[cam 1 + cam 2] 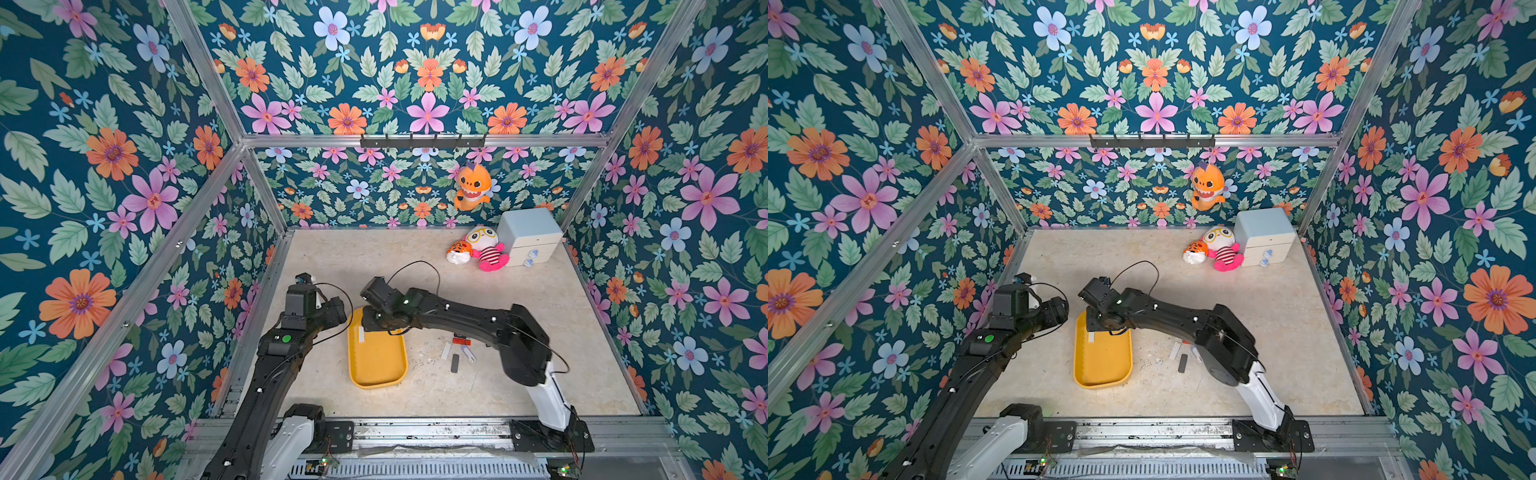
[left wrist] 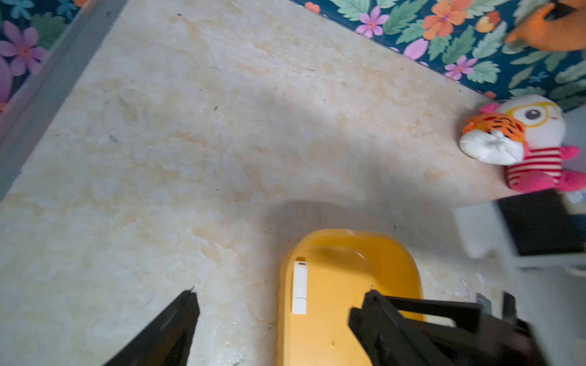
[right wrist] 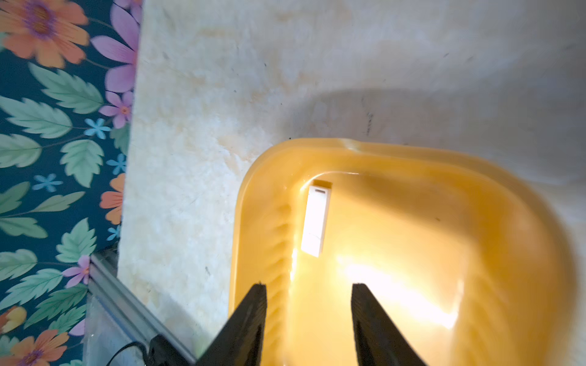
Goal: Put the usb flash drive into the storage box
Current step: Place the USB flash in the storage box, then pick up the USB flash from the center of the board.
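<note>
At the left, the left claw (image 2: 281,292) hangs with its jaws wide apart and nothing between them, over the worktop (image 2: 190,142) just beside the storage box (image 1: 376,365). We see the white usb flash drive (image 3: 315,220) lying flat inside that yellow tray, along its left wall near the far corner. Over the same end, the right claw (image 3: 309,285) has its jaws apart and empty, with the drive lying free beyond them. Right of the box on the worktop we find a white stick (image 1: 446,351), a dark grey stick (image 1: 455,363) and a red one (image 1: 461,341). Far right at the back sit a tiger plush (image 1: 459,252), a striped plush (image 1: 486,249) and a pale drawer cabinet (image 1: 528,232).
</note>
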Available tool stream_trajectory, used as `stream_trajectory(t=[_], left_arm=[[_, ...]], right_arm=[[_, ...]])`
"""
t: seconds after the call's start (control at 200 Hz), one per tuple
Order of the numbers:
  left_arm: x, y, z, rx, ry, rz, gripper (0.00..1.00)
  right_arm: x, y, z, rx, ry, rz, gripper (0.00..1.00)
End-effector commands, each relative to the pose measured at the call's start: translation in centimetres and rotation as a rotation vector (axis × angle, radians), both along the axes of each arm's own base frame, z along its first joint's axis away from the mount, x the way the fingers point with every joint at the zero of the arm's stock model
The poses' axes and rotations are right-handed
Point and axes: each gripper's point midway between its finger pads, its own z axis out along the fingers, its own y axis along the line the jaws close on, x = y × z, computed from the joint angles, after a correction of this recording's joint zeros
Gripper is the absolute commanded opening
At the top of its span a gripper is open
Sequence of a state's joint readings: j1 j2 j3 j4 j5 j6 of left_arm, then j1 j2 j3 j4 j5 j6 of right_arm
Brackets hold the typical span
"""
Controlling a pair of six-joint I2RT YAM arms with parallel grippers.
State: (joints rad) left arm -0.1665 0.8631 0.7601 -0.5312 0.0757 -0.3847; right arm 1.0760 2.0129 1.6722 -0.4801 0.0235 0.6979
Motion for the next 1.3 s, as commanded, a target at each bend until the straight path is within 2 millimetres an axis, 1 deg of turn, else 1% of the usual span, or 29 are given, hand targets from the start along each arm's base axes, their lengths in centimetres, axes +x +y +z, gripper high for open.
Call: stream_trajectory(t=[0.0, 0.035, 0.04, 0.045, 0.05, 0.055, 0.06, 0.065, 0.07, 0.095, 0.105, 0.15, 0.155, 0.16, 0.22, 0.26, 0.305, 0.36, 0.425, 0.48, 0.52, 0.55, 0.665, 0.77, 0.845, 0.905, 1.015, 1.185, 1.295], left_arm=[[0.1, -1.3, 1.0, -0.005, -0.033, -0.071, 0.82], [0.0, -2.0, 1.2, -0.011, -0.035, -0.098, 0.80], [0.0, -2.2, 1.2, -0.011, -0.035, -0.103, 0.80], [0.0, -2.3, 1.3, -0.012, -0.036, -0.105, 0.80], [0.0, -2.4, 1.3, -0.011, -0.036, -0.108, 0.80], [0.0, -2.4, 1.3, -0.012, -0.036, -0.110, 0.80], [0.0, -2.5, 1.3, -0.012, -0.036, -0.112, 0.80], [-0.1, -2.7, 1.3, -0.012, -0.035, -0.115, 0.79], [-0.1, -2.8, 1.4, -0.012, -0.035, -0.120, 0.79], [-0.2, -3.4, 1.6, -0.019, -0.033, -0.130, 0.79], [-0.3, -3.8, 1.6, -0.024, -0.030, -0.140, 0.78], [-0.9, -5.9, 2.2, -0.055, -0.036, -0.187, 0.77], [-0.9, -6.2, 2.3, -0.058, -0.039, -0.193, 0.77], [-0.9, -6.5, 2.4, -0.059, -0.041, -0.199, 0.77], [-1.5, -9.4, 3.3, -0.066, -0.061, -0.245, 0.75], [-1.8, -11.1, 3.6, -0.057, -0.062, -0.261, 0.73], [-2.4, -13.1, 3.4, -0.043, -0.050, -0.286, 0.72], [-3.0, -15.6, 2.6, -0.014, -0.029, -0.315, 0.71], [-3.9, -18.6, 1.3, 0.030, 0.000, -0.346, 0.71], [-4.4, -21.1, -0.3, 0.059, 0.034, -0.374, 0.71], [-4.5, -22.9, -1.3, 0.067, 0.059, -0.394, 0.71], [-4.6, -24.1, -2.4, 0.082, 0.083, -0.407, 0.71], [-4.9, -28.2, -5.9, 0.136, 0.153, -0.455, 0.69], [-5.1, -30.5, -9.4, 0.177, 0.224, -0.485, 0.65], [-5.4, -31.7, -11.1, 0.187, 0.252, -0.509, 0.63], [-5.7, -32.5, -12.2, 0.183, 0.274, -0.532, 0.62], [-6.2, -33.0, -13.6, 0.197, 0.307, -0.549, 0.56], [-7.0, -33.2, -15.6, 0.214, 0.350, -0.569, 0.51], [-7.3, -32.7, -16.6, 0.234, 0.372, -0.557, 0.49]], right_arm=[[1.6, -6.6, 4.3, -0.032, -0.189, -0.066, 0.51], [1.9, -9.3, 4.5, -0.042, -0.204, -0.104, 0.52], [2.0, -9.8, 4.2, -0.049, -0.202, -0.112, 0.52], [2.0, -9.8, 4.2, -0.049, -0.202, -0.112, 0.52], [2.0, -10.8, 4.9, -0.038, -0.211, -0.128, 0.52], [2.0, -11.3, 4.8, -0.041, -0.209, -0.135, 0.52], [2.0, -11.3, 4.8, -0.041, -0.209, -0.135, 0.52], [2.2, -12.2, 4.9, -0.039, -0.210, -0.151, 0.52], [2.2, -12.2, 4.9, -0.039, -0.210, -0.151, 0.52], [2.4, -14.4, 4.5, -0.043, -0.205, -0.189, 0.52], [2.7, -15.6, 4.2, -0.047, -0.202, -0.212, 0.52], [3.0, -19.5, 2.9, -0.061, -0.189, -0.282, 0.52], [3.0, -20.4, 2.7, -0.064, -0.187, -0.300, 0.52], [3.0, -20.4, 2.7, -0.064, -0.187, -0.300, 0.52], [2.8, -25.5, 0.6, -0.089, -0.159, -0.398, 0.52], [2.6, -28.3, -0.4, -0.096, -0.156, -0.450, 0.52], [2.1, -31.1, -1.6, -0.104, -0.149, -0.510, 0.53], [1.6, -33.9, -2.9, -0.108, -0.134, -0.575, 0.53], [0.9, -36.2, -4.0, -0.109, -0.124, -0.634, 0.54], [0.5, -37.7, -4.6, -0.138, -0.140, -0.673, 0.55], [0.2, -38.5, -4.9, -0.154, -0.153, -0.695, 0.55], [0.1, -38.9, -5.1, -0.161, -0.158, -0.706, 0.56], [-0.2, -39.3, -5.1, -0.156, -0.180, -0.711, 0.57], [0.0, -39.0, -4.8, -0.137, -0.209, -0.690, 0.58], [0.0, -38.9, -4.9, -0.136, -0.206, -0.680, 0.58], [0.0, -38.8, -4.9, -0.135, -0.206, -0.675, 0.59], [0.0, -38.6, -4.8, -0.129, -0.211, -0.662, 0.60], [0.0, -38.4, -4.8, -0.122, -0.214, -0.649, 0.60], [0.0, -38.3, -4.9, -0.123, -0.212, -0.642, 0.60]])
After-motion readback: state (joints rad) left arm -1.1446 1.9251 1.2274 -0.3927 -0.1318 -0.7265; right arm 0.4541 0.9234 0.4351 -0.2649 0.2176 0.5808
